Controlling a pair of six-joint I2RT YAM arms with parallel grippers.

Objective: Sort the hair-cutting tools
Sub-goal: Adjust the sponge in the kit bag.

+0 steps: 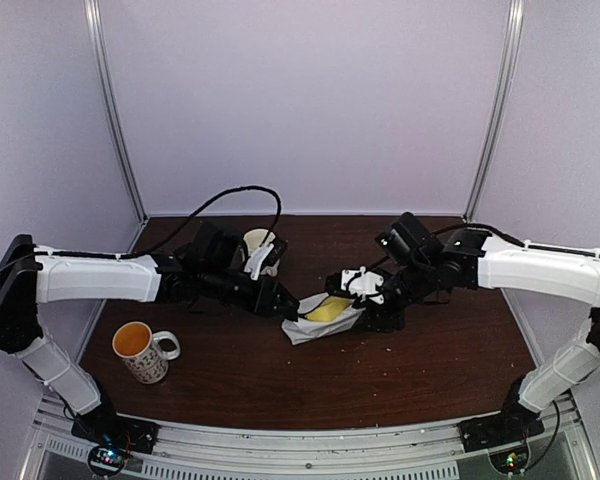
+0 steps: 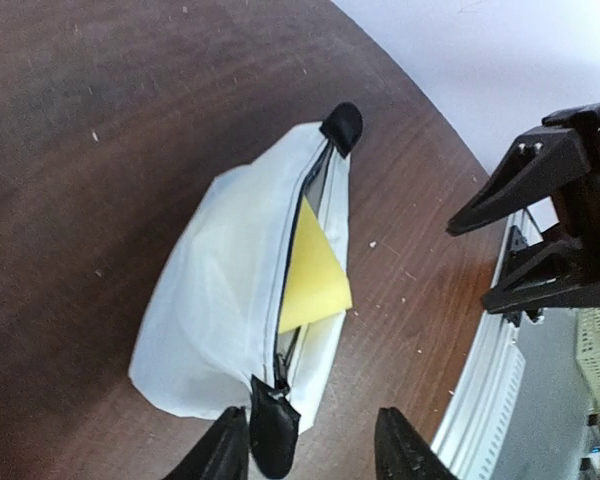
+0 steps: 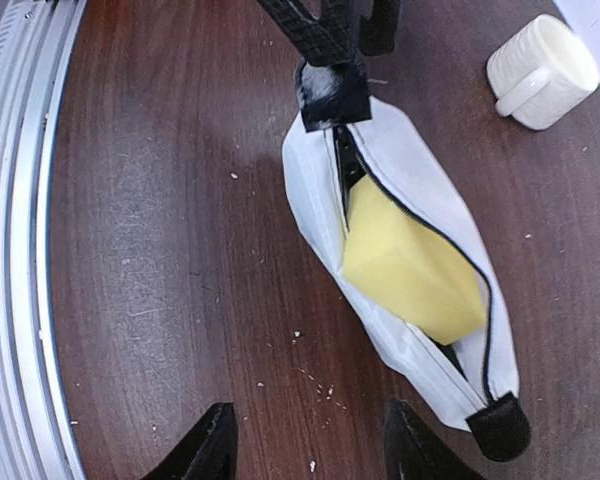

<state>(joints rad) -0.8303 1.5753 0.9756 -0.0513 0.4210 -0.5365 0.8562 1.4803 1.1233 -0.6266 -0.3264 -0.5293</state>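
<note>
Landmark: white zip pouch (image 2: pixel 210 300), lying mid-surface (image 3: pixel 180 250), zip open.
Hair-cutting tools: none in view; whether any lie inside the pouch cannot be told.
Pouch mouth: yellow sponge block (image 3: pixel 410 270) pokes out, filling it.
Left tool (image 2: pixel 312 445): jaws apart at the pouch's black end tab (image 2: pixel 272 425), not pinching it.
Right tool (image 3: pixel 305 445): jaws apart, empty, near the pouch's other end.
Handling: pouch looks limp and light; best held by its end tabs.
</note>
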